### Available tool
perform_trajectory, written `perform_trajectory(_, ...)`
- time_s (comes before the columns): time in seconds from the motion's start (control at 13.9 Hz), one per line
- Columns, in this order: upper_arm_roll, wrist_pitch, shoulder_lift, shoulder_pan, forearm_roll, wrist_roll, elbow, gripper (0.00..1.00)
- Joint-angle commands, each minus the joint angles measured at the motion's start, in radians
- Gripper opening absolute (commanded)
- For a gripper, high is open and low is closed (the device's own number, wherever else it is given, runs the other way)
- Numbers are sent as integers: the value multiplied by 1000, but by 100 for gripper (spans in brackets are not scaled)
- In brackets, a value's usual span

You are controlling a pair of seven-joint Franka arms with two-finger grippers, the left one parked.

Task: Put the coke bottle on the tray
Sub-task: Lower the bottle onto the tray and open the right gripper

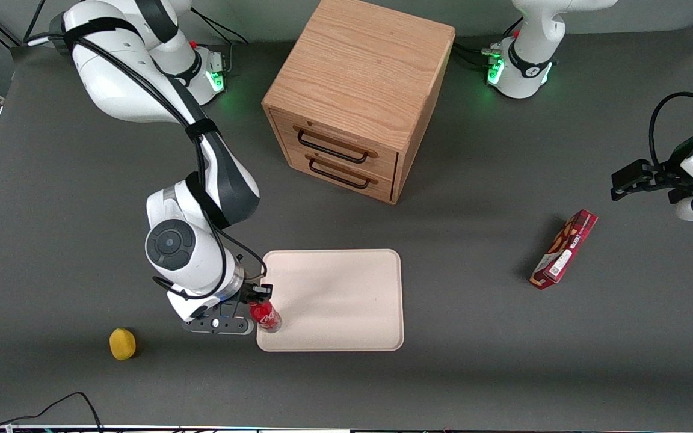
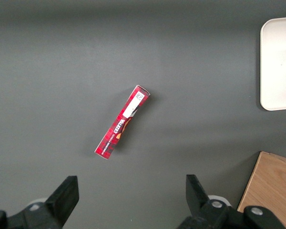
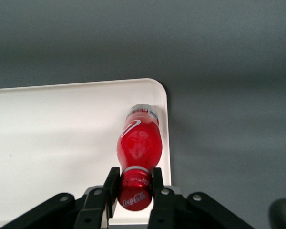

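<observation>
The coke bottle (image 1: 266,316) is a small red bottle with a red cap and white script logo. It stands over the corner of the pale cream tray (image 1: 346,300) that is nearest the front camera at the working arm's end. My gripper (image 1: 256,300) is shut on the bottle's cap. In the right wrist view the gripper (image 3: 135,183) clamps the cap from both sides, and the bottle (image 3: 139,143) points down at the tray (image 3: 52,138) close to its rounded corner. I cannot tell whether the bottle's base touches the tray.
A wooden two-drawer cabinet (image 1: 355,96) stands farther from the front camera than the tray. A yellow lemon-like object (image 1: 123,343) lies beside the gripper toward the working arm's end. A red snack box (image 1: 564,249) lies toward the parked arm's end; it also shows in the left wrist view (image 2: 122,122).
</observation>
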Motion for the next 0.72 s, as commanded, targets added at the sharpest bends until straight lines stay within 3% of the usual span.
perform_trajectory(0.0,-3,1,24,2,76,22,43,0)
perform_trajectory(0.07,-5,1,30,-3,128,6,43,0)
perform_trajectory(0.14,-6,1,33,-6,138,3,42,0)
perform_trajectory(0.65,-14,2,52,-5,132,3,43,0)
